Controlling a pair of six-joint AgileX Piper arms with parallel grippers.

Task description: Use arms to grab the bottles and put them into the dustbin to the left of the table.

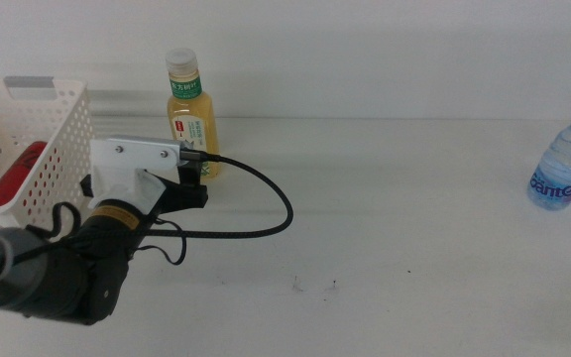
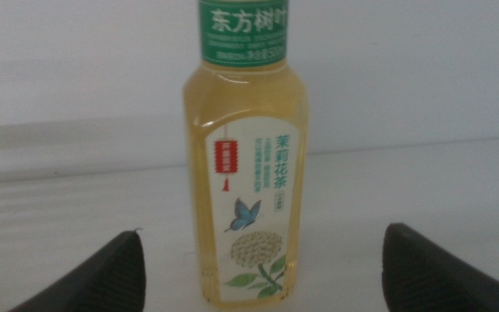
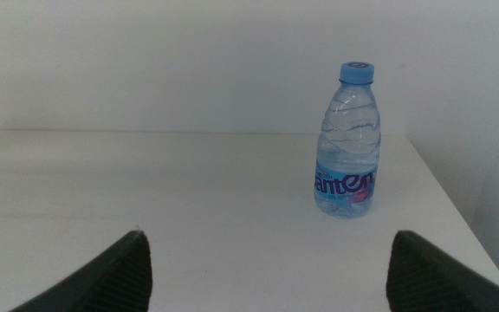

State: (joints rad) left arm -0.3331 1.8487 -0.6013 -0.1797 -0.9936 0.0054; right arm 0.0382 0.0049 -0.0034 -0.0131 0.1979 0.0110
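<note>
Smooth white table (image 1: pixel 414 248), matte, few dark specks; perforated white plastic dustbin (image 1: pixel 53 139) at left edge, red can (image 1: pixel 13 174) inside; left tool (image 1: pixel 191 178) just before upright yellow tea bottle (image 1: pixel 192 114). Left wrist: dark jaws spread wide, facing glossy squarish bottle, not touching. Right wrist: right tool (image 3: pixel 267 286) splayed, ribbed clear water bottle (image 3: pixel 347 143) upright, well apart, near table corner.

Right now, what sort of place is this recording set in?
Probably a robot test bench: a plain white tabletop, a white perforated plastic dustbin, and a yellow tea bottle ahead of the left gripper's open jaws.
</note>
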